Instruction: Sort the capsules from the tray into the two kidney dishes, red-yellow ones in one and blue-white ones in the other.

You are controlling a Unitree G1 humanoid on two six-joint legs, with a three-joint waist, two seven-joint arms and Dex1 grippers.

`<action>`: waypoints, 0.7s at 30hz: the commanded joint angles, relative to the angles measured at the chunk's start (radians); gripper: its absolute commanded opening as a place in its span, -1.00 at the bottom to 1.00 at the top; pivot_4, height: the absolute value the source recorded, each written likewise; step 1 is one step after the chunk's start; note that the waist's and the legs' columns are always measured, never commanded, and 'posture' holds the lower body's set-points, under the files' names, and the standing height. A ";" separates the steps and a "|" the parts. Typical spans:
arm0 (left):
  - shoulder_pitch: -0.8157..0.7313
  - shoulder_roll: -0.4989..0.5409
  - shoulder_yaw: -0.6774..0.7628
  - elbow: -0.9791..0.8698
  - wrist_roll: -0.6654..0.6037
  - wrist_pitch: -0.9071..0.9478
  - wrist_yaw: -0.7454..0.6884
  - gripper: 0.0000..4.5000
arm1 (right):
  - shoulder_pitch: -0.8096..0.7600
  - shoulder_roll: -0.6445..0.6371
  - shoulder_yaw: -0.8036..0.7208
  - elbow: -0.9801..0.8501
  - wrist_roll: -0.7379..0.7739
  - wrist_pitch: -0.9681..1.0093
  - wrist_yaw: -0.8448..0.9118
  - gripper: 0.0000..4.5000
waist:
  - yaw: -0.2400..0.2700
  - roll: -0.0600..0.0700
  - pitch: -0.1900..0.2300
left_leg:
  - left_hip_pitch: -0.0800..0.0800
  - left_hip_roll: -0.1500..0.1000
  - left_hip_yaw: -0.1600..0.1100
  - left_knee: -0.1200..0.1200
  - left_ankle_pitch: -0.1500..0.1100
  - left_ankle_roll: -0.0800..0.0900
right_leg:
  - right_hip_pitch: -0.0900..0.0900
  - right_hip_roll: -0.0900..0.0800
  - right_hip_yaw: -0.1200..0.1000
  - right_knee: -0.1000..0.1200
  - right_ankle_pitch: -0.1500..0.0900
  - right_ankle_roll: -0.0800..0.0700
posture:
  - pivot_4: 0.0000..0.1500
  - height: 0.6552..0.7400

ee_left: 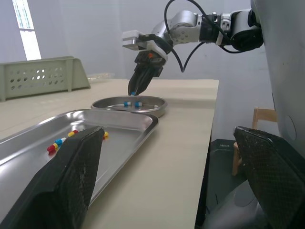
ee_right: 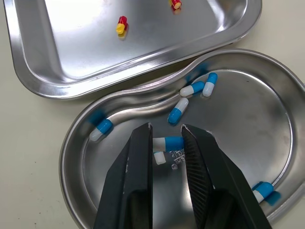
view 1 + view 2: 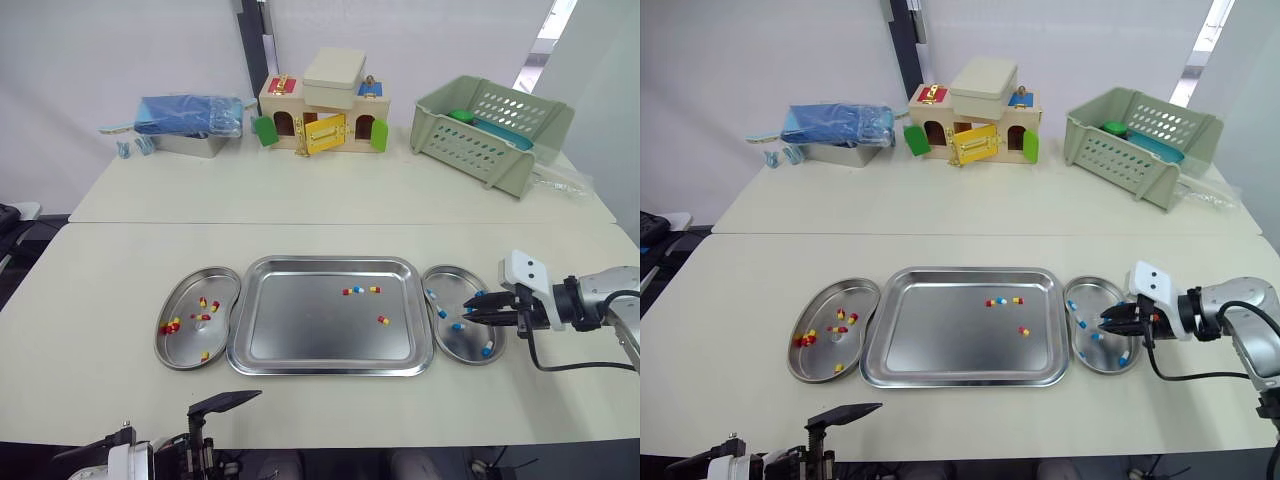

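Observation:
The steel tray [image 3: 330, 268] lies mid-table with a few capsules [image 3: 360, 290] in a short row, at least one blue-white, and a lone red-yellow capsule [image 3: 383, 320]. Left of it, a kidney dish [image 3: 178, 305] holds several red-yellow capsules [image 3: 171, 326]. The kidney dish [image 3: 452, 282] on the right holds several blue-white capsules [image 2: 181, 109]. My right gripper [image 3: 468, 314] hangs low over that right dish, shut on a blue-white capsule [image 2: 169, 142] held crosswise between its fingers [image 2: 138, 167]. My left gripper [image 3: 160, 425] sits off the table's near edge, open and holding nothing.
At the back of the table stand a green slatted basket [image 3: 495, 130], a wooden toy house [image 3: 322, 105] with coloured doors, and a blue bundle [image 3: 190, 113] on a metal box. Bare table surrounds the tray and dishes.

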 commanded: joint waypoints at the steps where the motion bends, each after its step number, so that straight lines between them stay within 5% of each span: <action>1: 0.012 -0.010 -0.002 -0.023 0.002 -0.021 0.011 1.00 | -0.021 -0.019 0.000 -0.001 0.001 -0.022 0.017 -0.70 | 0.001 0.000 0.000 | 0.000 0.000 0.000 0.000 0.000 0.000 | 0.000 0.000 0.000 0.000 0.000 0.000 | 1.00 1.00; 11: 0.011 -0.021 -0.004 -0.016 0.004 -0.038 0.013 1.00 | -0.032 -0.031 0.014 0.009 -0.001 -0.022 0.041 -0.70 | 0.001 0.000 0.000 | 0.000 0.000 0.000 0.000 0.000 0.000 | 0.000 0.000 0.000 0.000 0.000 0.000 | 1.00 1.00; 21: 0.002 -0.026 0.002 -0.014 0.001 -0.032 0.031 1.00 | -0.037 -0.031 -0.006 0.012 0.019 -0.014 0.040 0.57 | 0.001 0.000 0.000 | 0.000 0.000 0.000 0.000 0.000 0.000 | 0.000 0.000 0.000 0.000 0.000 0.000 | 1.00 1.00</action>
